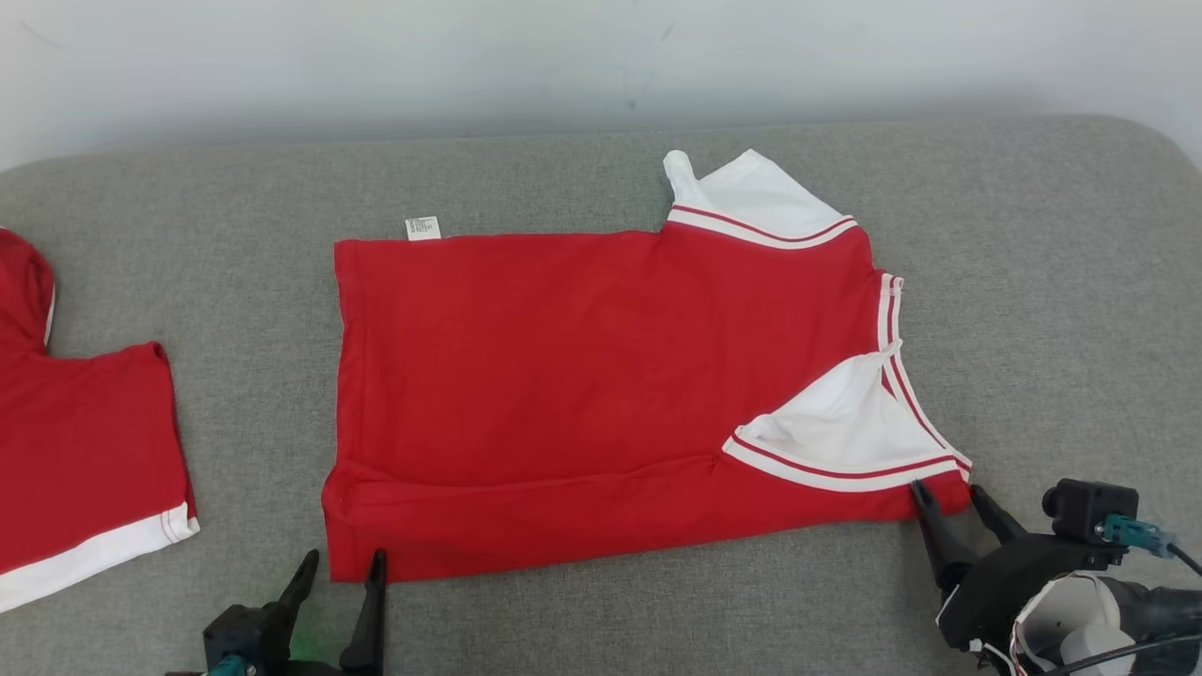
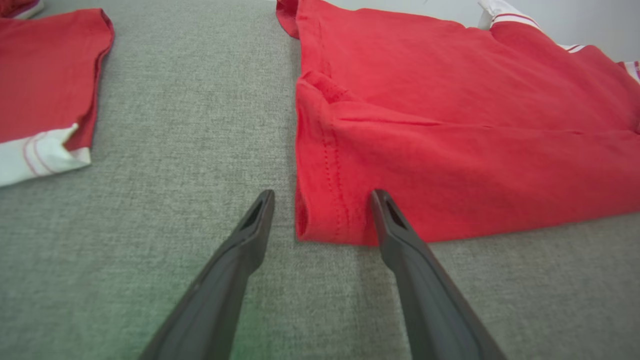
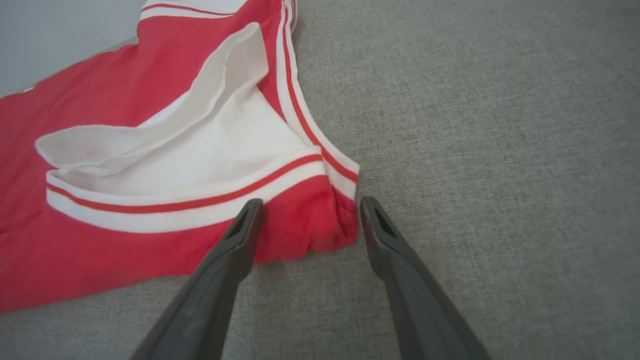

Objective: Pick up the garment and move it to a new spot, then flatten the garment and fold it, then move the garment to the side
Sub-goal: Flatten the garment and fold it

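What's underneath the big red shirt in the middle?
The red shirt lies spread on the grey cushion, which shows all round it. Anything else beneath is hidden by the cloth.

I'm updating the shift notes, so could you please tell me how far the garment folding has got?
Done: the red garment lies flat on the grey cushion, its near edge folded over and a white sleeve turned in. In hand: the left gripper and right gripper stand open around its two near corners, gripping nothing. Left: the remaining folds, then moving it aside.
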Motion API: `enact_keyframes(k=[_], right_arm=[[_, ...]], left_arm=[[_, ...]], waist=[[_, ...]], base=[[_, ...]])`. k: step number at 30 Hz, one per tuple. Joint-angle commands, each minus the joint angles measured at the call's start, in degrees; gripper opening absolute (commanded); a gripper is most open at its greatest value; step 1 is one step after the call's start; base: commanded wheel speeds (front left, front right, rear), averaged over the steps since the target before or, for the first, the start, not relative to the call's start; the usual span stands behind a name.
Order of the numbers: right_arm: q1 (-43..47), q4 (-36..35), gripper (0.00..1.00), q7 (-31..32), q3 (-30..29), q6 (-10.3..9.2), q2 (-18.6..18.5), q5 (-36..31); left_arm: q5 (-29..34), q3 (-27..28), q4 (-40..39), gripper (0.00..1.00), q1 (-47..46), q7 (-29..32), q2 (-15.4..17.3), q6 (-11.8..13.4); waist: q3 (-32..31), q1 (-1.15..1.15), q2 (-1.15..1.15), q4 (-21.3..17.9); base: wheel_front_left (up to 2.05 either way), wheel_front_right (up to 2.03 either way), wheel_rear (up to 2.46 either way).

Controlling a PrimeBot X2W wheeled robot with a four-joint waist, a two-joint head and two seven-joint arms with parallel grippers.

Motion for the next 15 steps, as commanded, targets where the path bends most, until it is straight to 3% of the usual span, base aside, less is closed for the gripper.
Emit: enact_keyframes(k=[1,3,4,5,6,7,15], right_arm=[[-0.5,0.6,1.0,0.0,0.3,0.03,-0.1,-0.8],[-1.2,1.4,1.0,-0.4,0.8,0.03,0.0,-1.5],[-1.3,1.9,0.87,-0.5,0.9,0.03,0.2,-1.8],[-1.3,2.3,0.65,-0.4,1.1,0.03,0.4,-1.7],[-1.4,2.7,0.33,-0.5,1.2,0.03,0.5,-1.5],[-1.7,3.0,0.0,-0.6,1.3,0.03,0.6,-1.4],[0.6,3.0,0.0,-2.9,0.3,0.0,-0.2,0.8]], left_arm=[[0.5,0.2,0.7,1.0,-0.6,-0.3,0.1,-0.2],[0.6,0.2,1.6,1.0,-1.0,-0.3,0.0,-0.4],[0.6,0.2,2.1,1.0,-1.3,-0.3,-0.2,-0.6],[0.5,0.2,2.4,0.71,-1.7,-0.2,-0.4,-0.7],[0.5,0.2,2.7,0.4,-1.9,-0.2,-0.5,-0.7],[0.7,0.0,3.3,0.0,-2.1,-0.2,-0.6,-0.8],[1.7,-0.2,3.0,0.0,-1.0,-0.2,-1.2,-1.2]], waist=[[0.2,0.0,0.0,0.2],[0.4,0.0,0.0,0.3],[0.5,0.0,0.0,0.3],[0.6,0.0,0.0,0.4],[0.7,0.0,0.0,0.4],[0.7,0.0,0.0,0.5],[-1.6,0.0,0.0,1.1]], base=[[0.0,0.0,0.0],[0.0,0.0,0.0],[0.0,0.0,0.0],[0.0,0.0,0.0],[0.0,0.0,0.0],[0.0,0.0,0.0],[0.0,0.0,0.0]])
